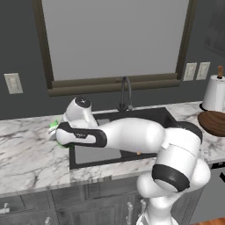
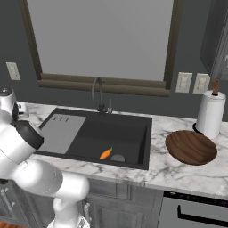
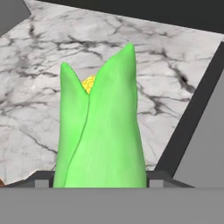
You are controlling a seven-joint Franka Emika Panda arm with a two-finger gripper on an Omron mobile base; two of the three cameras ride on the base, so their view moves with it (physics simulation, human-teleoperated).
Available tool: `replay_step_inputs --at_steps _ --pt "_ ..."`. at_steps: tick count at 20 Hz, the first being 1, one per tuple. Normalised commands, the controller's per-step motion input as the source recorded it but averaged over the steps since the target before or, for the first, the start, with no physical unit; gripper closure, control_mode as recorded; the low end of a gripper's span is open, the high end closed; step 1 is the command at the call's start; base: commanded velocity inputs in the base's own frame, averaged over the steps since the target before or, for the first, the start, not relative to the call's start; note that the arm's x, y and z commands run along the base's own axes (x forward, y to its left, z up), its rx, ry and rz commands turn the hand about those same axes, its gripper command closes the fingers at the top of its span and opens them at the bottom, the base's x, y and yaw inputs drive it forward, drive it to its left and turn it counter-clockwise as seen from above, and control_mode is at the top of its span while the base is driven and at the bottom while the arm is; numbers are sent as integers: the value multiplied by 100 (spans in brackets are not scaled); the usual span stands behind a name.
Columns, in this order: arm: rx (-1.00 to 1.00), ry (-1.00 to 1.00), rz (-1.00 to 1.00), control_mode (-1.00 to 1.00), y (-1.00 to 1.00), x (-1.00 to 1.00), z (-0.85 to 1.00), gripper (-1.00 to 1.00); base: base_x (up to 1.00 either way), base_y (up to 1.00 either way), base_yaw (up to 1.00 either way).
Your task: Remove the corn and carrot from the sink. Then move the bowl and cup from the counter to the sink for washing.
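The counter [image 2: 178, 171] of white marble is the widest thing here, and in the hand view it spreads out beyond and below the fingers. The sink [image 2: 133, 120], black with its grey drainboard panel [image 2: 60, 131], lies off to one side of the fingers; its dark rim and the grey panel run along the right edge of the hand view. The bowl [image 2: 190, 147], dark wood, sits on the counter well apart from the fingers, on the far side of the sink, beside a paper towel roll [image 2: 210, 113].

The corn [image 3: 103, 131] stands between the fingers, its green husk rising straight out from them with a bit of yellow kernel at the tip; the gripper [image 3: 98, 183] is clamped on its lower end, over the marble just outside the sink's left edge. In the left base view a patch of green shows by the hand there.

The carrot [image 2: 106, 153] lies on the sink floor near the drain [image 2: 117, 158], well apart from the fingers.

As I judge it, the task is early: the corn is out of the basin but not yet set down, the carrot is still to be fetched, and the bowl has not been moved. I cannot make out the cup for certain.
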Motion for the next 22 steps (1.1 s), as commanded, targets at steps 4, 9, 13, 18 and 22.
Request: replay_step_inputs --at_steps 4,9,13,18,22 --pt "-9 2 0 -100 29 13 -13 100 0 0 0" --pt "-7 6 0 -100 25 10 -23 100 0 0 0" --pt "-2 4 0 -100 23 10 -20 100 0 0 0" --pt "0 8 0 -100 19 10 -22 100 0 0 0" --pt "0 5 0 -100 12 9 -24 100 0 0 0"
